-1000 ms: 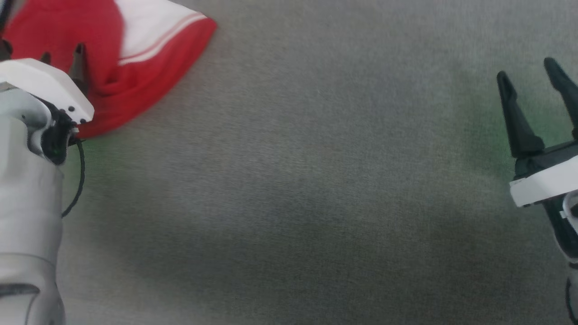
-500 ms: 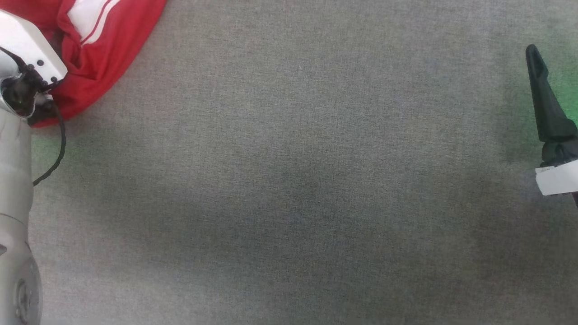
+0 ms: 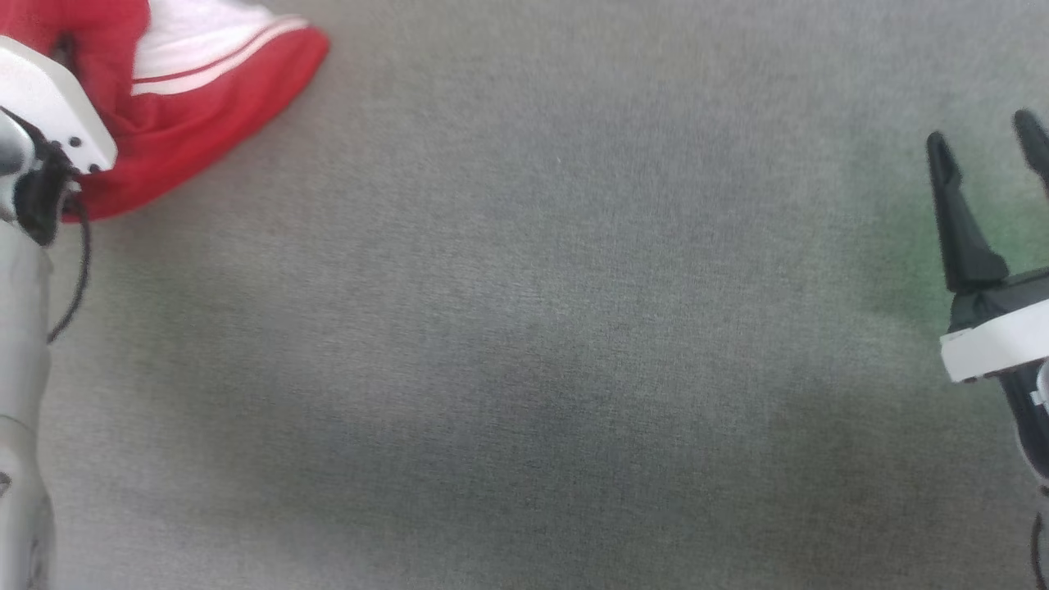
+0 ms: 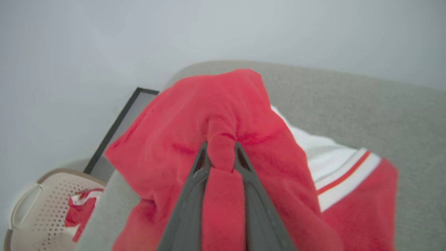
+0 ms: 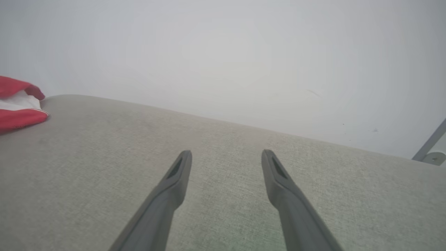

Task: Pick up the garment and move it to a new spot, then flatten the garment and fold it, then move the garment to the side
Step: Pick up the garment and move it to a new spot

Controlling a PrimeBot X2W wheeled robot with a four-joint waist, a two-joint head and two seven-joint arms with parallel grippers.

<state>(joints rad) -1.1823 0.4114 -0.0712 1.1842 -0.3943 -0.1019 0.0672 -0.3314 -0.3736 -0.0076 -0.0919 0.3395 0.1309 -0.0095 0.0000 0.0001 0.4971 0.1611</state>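
The wide grey woven-fabric surface [image 3: 524, 328] lay mostly bare, probably kept so as room to spread and fold cloth. The garment, a red jersey T-shirt with a white sleeve and red-and-white striped trim [image 3: 197, 123], sat bunched at the surface's far left corner, its hem trailing on the fabric while its upper part rose in a peak. That peak was explained in the left wrist view: the left gripper [image 4: 220, 146] had its two long dark fingers drawn narrow on a ridge of red cloth, so the shirt hung from the pinch in a tent. A grip on one fold like this suits lifting a limp thing; I judged the pick-up to be under way, with the move to a new spot not yet made.

The right gripper [image 3: 983, 135] hovered well apart at the surface's right side, fingers spread wide with nothing between them, likely waiting to help flatten.

Beyond the corner stood a beige perforated plastic basket [image 4: 35, 198] holding more red-and-white cloth.
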